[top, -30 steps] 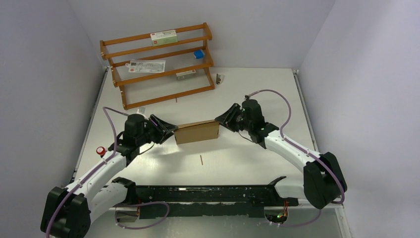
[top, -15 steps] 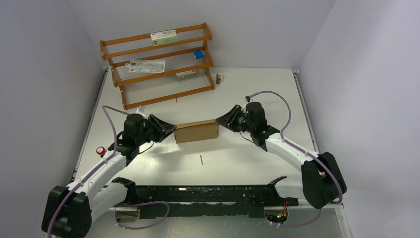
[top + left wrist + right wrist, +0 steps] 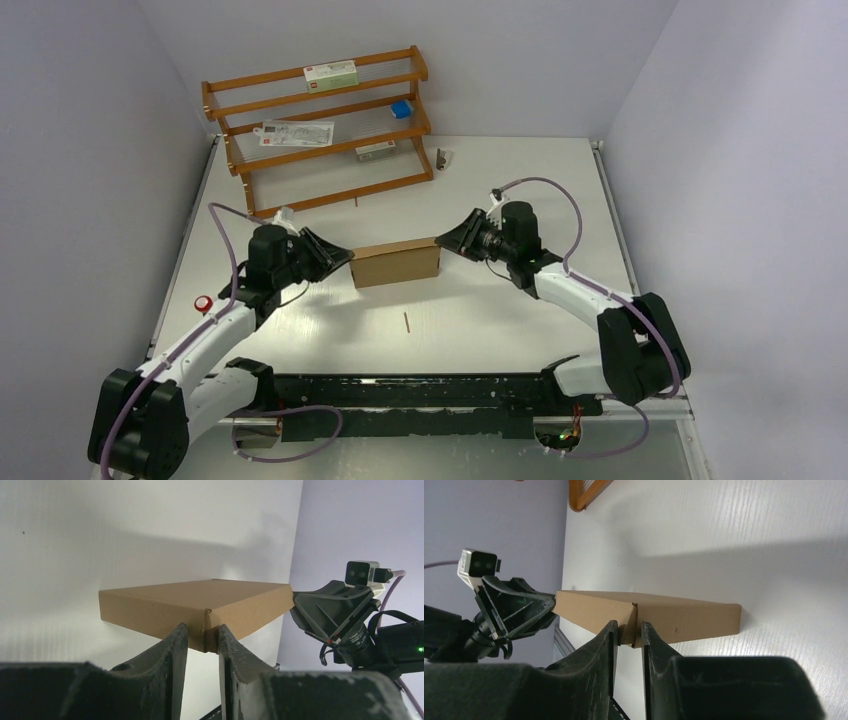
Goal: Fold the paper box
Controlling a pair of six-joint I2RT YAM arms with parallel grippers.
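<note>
The paper box (image 3: 397,263) is a shallow, closed brown cardboard box standing upright mid-table. My left gripper (image 3: 347,260) sits at its left end and my right gripper (image 3: 443,244) at its right end. In the left wrist view the paper box (image 3: 200,600) shows one corner in the narrow gap of the left gripper (image 3: 202,627), and the right gripper (image 3: 325,612) shows beyond its far end. In the right wrist view the paper box (image 3: 674,612) shows another corner in the gap of the right gripper (image 3: 628,624). Both pairs of jaws stand slightly apart. The fingers of the right gripper touch the cardboard.
A wooden rack (image 3: 320,130) stands at the back left, holding a white carton (image 3: 330,73), a small blue box (image 3: 401,109) and a flat packet (image 3: 296,133). A small stick (image 3: 406,321) lies in front of the box. A red knob (image 3: 203,303) sits at the left edge.
Both pairs of jaws have narrowed. Both grippers have turned a little, but their fingers have stayed almost in place. The box has stayed in place.
</note>
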